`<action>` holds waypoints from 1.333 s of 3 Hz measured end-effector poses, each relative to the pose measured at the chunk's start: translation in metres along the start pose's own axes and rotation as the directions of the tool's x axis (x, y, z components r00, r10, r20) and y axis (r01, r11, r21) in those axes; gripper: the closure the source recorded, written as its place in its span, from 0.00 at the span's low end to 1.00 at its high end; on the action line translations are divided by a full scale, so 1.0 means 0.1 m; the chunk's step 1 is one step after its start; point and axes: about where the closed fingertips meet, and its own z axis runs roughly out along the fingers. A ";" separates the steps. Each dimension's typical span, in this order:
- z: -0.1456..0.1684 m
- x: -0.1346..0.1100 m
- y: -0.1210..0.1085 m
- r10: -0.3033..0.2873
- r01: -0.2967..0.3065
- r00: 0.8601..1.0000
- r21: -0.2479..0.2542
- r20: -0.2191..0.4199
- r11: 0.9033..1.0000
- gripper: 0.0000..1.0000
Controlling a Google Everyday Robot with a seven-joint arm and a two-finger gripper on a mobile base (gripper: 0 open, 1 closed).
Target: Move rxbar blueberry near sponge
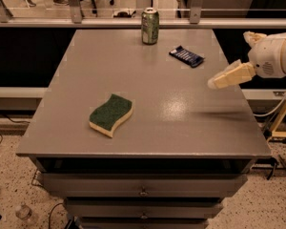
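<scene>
The rxbar blueberry (pixel 186 56) is a small flat dark-blue bar lying at the back right of the grey table (pixel 148 137). The sponge (pixel 111 114), wavy with a dark green top and pale yellow body, lies at the front left of the table. My gripper (pixel 218 81) comes in from the right edge, above the table's right side. It hovers a short way in front and to the right of the bar, holding nothing and touching nothing. The sponge is far to its left.
A green soda can (pixel 149 26) stands upright at the back middle of the table, left of the bar. The table has drawers (pixel 143 189) below its front edge. A railing and an office chair stand behind the table.
</scene>
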 end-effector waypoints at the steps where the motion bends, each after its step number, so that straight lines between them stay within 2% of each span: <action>1: 0.33 0.04 -0.28 0.063 -0.063 0.994 -0.004 0.085 0.998 0.00; 2: 0.61 0.12 -0.52 0.123 -0.123 0.980 -0.014 0.154 0.992 0.00; 4: 1.01 0.28 -0.82 0.203 -0.200 0.959 -0.036 0.196 0.979 0.00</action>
